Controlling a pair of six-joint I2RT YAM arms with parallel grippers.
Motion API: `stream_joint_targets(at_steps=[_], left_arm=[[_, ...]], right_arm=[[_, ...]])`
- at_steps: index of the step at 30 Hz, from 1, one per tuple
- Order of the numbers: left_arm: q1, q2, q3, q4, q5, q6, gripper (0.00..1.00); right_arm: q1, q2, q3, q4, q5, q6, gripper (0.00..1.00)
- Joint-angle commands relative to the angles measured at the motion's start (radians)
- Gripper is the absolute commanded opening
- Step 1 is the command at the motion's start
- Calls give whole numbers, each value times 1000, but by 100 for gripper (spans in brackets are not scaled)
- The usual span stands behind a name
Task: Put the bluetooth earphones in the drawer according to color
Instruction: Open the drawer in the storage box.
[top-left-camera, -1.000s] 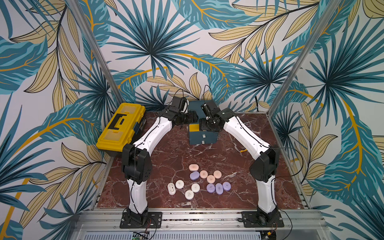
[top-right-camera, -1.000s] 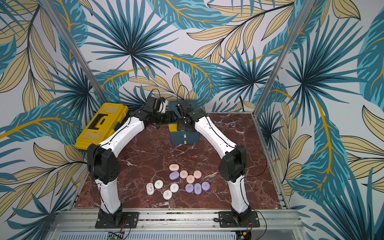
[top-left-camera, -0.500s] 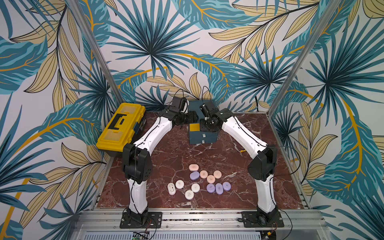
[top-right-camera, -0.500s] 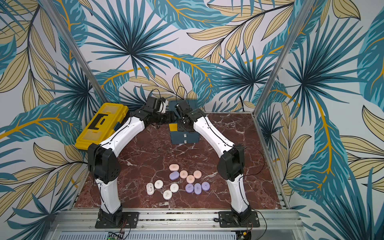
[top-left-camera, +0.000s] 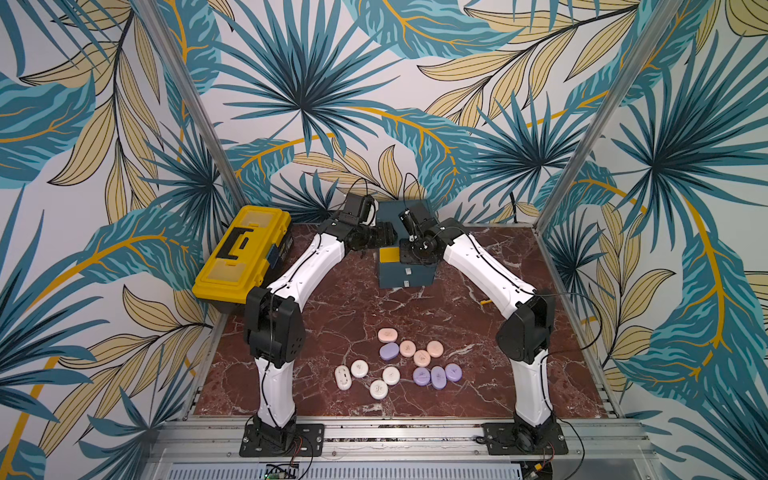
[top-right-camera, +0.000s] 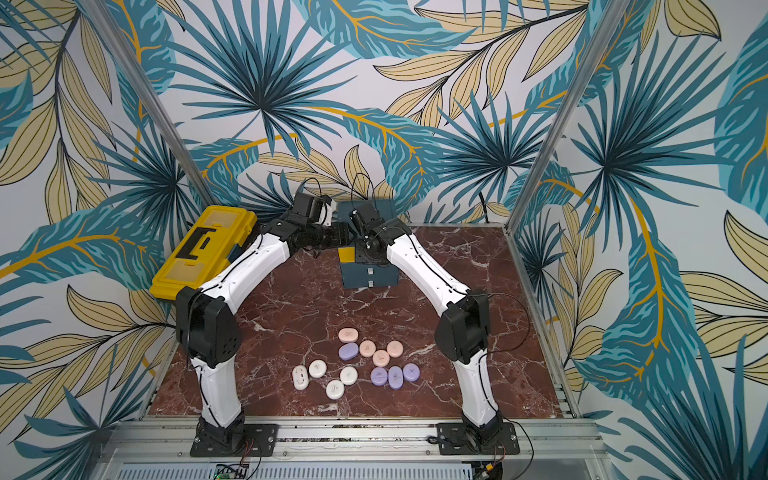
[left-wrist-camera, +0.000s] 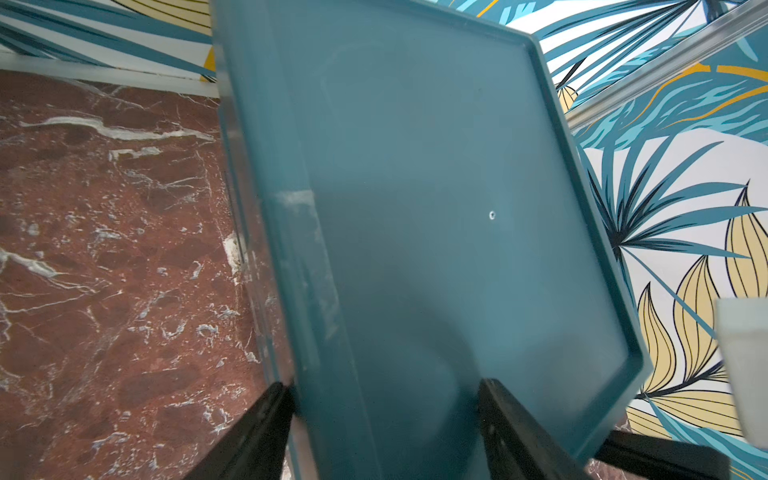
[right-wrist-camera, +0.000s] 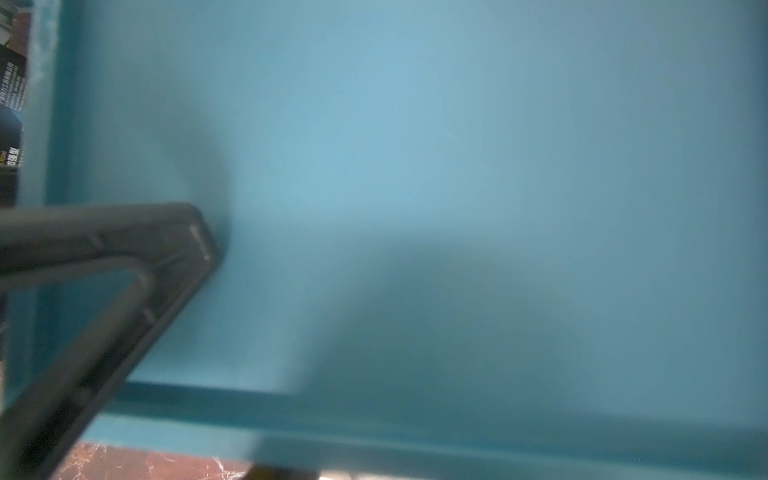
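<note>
Illumination is bright, even and diffuse, and it comes from overhead. In both top views the red-brown marble bench (top-left-camera: 340, 299) shows only faint, soft shadows close under the teal plastic drawer cabinet (top-left-camera: 405, 276). No glare is present. Both top views are sharp throughout. The straight aluminium frame posts (top-left-camera: 183, 104) splay outward toward the picture edges. The left wrist view is sharp on the marble and on the leaf-patterned wallpaper (left-wrist-camera: 665, 187), and softer on the near cabinet surface. The right wrist view is heavily out of focus: the cabinet fills it, crossed by broad, dim shadow patches.
</note>
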Motion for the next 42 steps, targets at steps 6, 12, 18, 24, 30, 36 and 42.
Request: stream_joint_targets(at_steps=[6, 12, 18, 24, 30, 36, 42], left_arm=[[-10, 41, 48, -11, 9, 3, 75], [-10, 44, 47, -12, 7, 2, 75], [-10, 45, 47, -17, 6, 7, 75], [-11, 50, 46, -18, 4, 7, 75], [-9, 54, 50, -22, 4, 7, 75], [-10, 60, 57, -26, 2, 10, 75], [-11, 62, 61, -25, 3, 5, 75]], right_arm=[[16, -110, -133, -18, 16, 11, 36], [33, -185, -205, -16, 34, 16, 35], [47, -268, -265, -16, 49, 23, 35], [66, -327, -330, -16, 62, 32, 35], [81, -380, -401, -16, 73, 41, 35], [98, -442, -460, -21, 85, 48, 35], [105, -484, -531, -27, 90, 57, 35]])
